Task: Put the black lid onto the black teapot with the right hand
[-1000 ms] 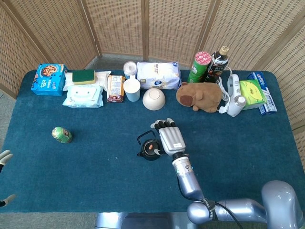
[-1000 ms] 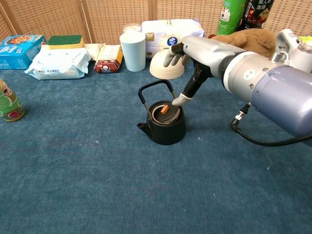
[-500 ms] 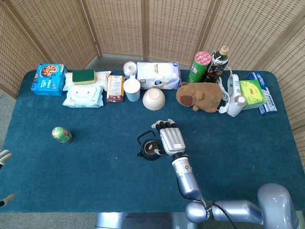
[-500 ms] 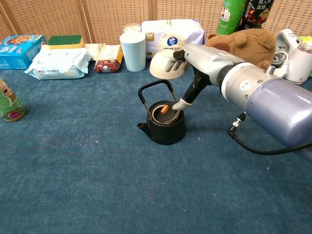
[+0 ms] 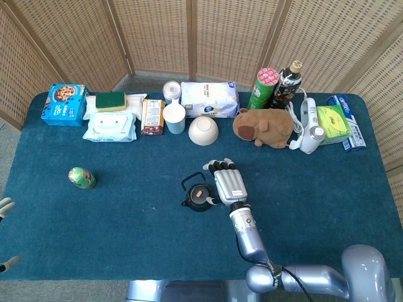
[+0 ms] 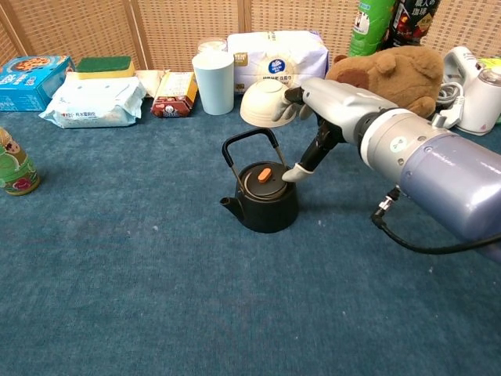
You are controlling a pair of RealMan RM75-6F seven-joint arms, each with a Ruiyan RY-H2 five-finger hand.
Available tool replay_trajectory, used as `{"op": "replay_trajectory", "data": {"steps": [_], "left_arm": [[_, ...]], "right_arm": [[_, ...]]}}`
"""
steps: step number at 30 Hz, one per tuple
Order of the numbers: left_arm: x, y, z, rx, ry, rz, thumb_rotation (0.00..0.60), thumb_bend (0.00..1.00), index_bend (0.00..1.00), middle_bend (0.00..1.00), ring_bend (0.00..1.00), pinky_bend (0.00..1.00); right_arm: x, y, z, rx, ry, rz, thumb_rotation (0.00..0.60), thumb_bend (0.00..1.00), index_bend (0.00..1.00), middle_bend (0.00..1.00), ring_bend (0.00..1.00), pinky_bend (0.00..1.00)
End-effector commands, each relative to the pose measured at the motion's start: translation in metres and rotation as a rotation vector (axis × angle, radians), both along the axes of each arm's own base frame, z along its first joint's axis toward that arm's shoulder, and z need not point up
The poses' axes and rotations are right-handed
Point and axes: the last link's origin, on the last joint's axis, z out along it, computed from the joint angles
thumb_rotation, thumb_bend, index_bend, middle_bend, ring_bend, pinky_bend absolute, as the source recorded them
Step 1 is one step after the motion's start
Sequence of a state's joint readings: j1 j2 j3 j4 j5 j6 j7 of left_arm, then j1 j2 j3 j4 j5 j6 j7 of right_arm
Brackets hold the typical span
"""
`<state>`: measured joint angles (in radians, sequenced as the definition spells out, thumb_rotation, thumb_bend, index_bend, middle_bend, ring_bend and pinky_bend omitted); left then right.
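- Nearest us, the big silver right arm [image 6: 438,184] sweeps in from the four o'clock side of the chest view and reaches toward the middle of the blue table [image 6: 156,298].
- Right hand [image 5: 228,182] sits just at three o'clock of the teapot [image 6: 266,197], fingers stretched out and apart, holding nothing; one fingertip [image 6: 293,173] hangs right at the pot's rim, and I cannot tell whether it touches.
- And there's the lid [image 6: 264,177], orange knob up, lying flat in the teapot's opening, with the wire handle arching above it at eleven o'clock.
- My call: the lid is down and let go, so the main job looks done. What's left, I'd say, is only to draw the hand clear without nudging the pot, and maybe check the lid sits square, which these views are too small to settle.
- The left hand [image 5: 5,207] only peeks in at the nine o'clock edge of the head view; how its fingers lie is impossible to read.
- Out at nine o'clock of the pot, well apart, a small green can [image 5: 82,178] stands alone.
- Along the far edge at twelve o'clock: a white bowl [image 5: 203,131] upside down, a pale cup [image 5: 174,117], a wipes pack [image 5: 109,127], and a brown plush toy [image 5: 264,128] toward one o'clock.
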<state>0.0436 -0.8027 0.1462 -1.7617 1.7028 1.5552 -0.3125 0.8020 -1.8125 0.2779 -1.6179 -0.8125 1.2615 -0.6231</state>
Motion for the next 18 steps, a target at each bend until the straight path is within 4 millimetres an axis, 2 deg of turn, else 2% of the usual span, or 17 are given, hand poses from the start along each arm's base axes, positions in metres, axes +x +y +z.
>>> {"op": "replay_trajectory", "data": {"steps": [1, 10, 18], "left_arm": [[0.0004, -0.0001, -0.0003, -0.001, 0.0, -0.001, 0.6, 0.08, 0.0, 0.0, 0.0, 0.1], [0.0001, -0.0005, -0.0001, 0.002, -0.001, 0.002, 0.6, 0.08, 0.0, 0.0, 0.0, 0.1], [-0.0001, 0.0004, -0.0005, 0.0, 0.001, 0.005, 0.6, 0.08, 0.0, 0.0, 0.0, 0.1]], "right_arm": [[-0.0006, -0.0004, -0.0004, 0.002, -0.009, -0.007, 0.6, 0.14, 0.24, 0.22, 0.21, 0.1], [-0.0076, -0.0049, -0.0051, 0.003, -0.012, -0.029, 0.6, 0.14, 0.24, 0.22, 0.21, 0.11], [-0.0054, -0.0064, 0.0003, -0.012, -0.031, -0.021, 0.6, 0.14, 0.24, 0.22, 0.21, 0.11]]}}
